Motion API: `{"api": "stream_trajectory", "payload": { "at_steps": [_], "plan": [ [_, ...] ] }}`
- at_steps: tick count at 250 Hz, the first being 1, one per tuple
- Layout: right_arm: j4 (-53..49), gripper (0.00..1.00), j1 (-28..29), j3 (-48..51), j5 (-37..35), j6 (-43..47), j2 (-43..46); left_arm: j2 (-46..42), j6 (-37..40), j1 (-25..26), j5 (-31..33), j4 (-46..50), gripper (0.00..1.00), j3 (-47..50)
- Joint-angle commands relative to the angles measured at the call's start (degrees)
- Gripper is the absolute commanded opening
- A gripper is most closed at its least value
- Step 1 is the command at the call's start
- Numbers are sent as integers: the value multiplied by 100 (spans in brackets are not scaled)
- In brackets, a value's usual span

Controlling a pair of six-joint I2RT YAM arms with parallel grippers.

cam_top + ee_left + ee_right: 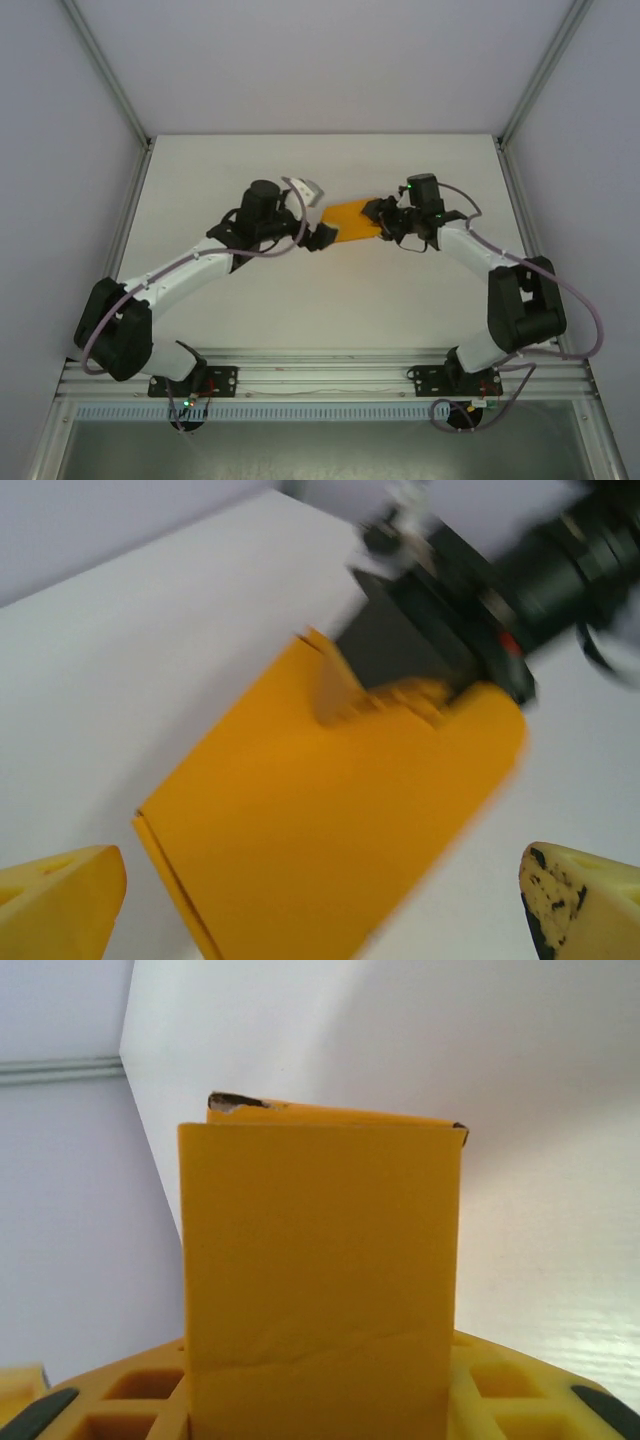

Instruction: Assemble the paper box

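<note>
**Holding a flattened orange box at mid-table, one gripper clamped, the other wide**

Surroundings. White table [250, 300], bare around the work. Pale enclosure walls [60, 150] on three sides, with grey metal posts [108, 70] rising at the far corners. Slotted rail [320, 375] along the near edge carries both arm bases. Mauve cables [580, 320] loop beside each arm. In the left wrist view, the black body of the right gripper [440, 650] covers the far end of the card; that view is blurred.

Item. Paper box [352, 220]: bright orange thin card, flattened, oblong. The left wrist view shows the paper box [330, 820] as a broad plain panel with a second layer showing along its near-left edge and notched tabs at the far end. The right wrist view shows the paper box [320, 1260] as an upright panel with a faint crease low across it and a back layer peeping above the top edge, its corners dark and scuffed.

Position. The item lies between the two wrists, above the table's middle; it is held clear of the surface.

- Right gripper [382, 220]: closed on the box's right end, card rising between the yellow pads [510, 1385].
- Left gripper [322, 237]: jaws spread wide, just beside the box's left end. Its yellow fingertips [60, 905] stand either side of the card and apart from it.
</note>
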State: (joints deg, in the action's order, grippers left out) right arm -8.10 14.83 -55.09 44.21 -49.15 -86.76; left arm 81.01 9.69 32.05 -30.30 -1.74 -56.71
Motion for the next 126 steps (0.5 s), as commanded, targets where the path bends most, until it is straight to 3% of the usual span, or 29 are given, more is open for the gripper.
{"api": "stream_trajectory", "payload": {
  "at_steps": [1, 45, 86, 126],
  "plan": [
    [-556, 38, -223, -17, 367, -829, 318, 44, 1956, 249, 371, 1630, 100, -418],
    [-1211, 38, -404, -316, 867, -1513, 331, 318, 2899, 581, 1039, 2304, 100, -842],
    [-1047, 39, -410, -395, 1700, -2023, 32, 771, 3332, 732, 1909, 2424, 100, -1157],
    [-927, 39, -408, -386, 1827, -2152, -79, 1066, 3495, 717, 2397, 2252, 100, -1389]
  ]
}}
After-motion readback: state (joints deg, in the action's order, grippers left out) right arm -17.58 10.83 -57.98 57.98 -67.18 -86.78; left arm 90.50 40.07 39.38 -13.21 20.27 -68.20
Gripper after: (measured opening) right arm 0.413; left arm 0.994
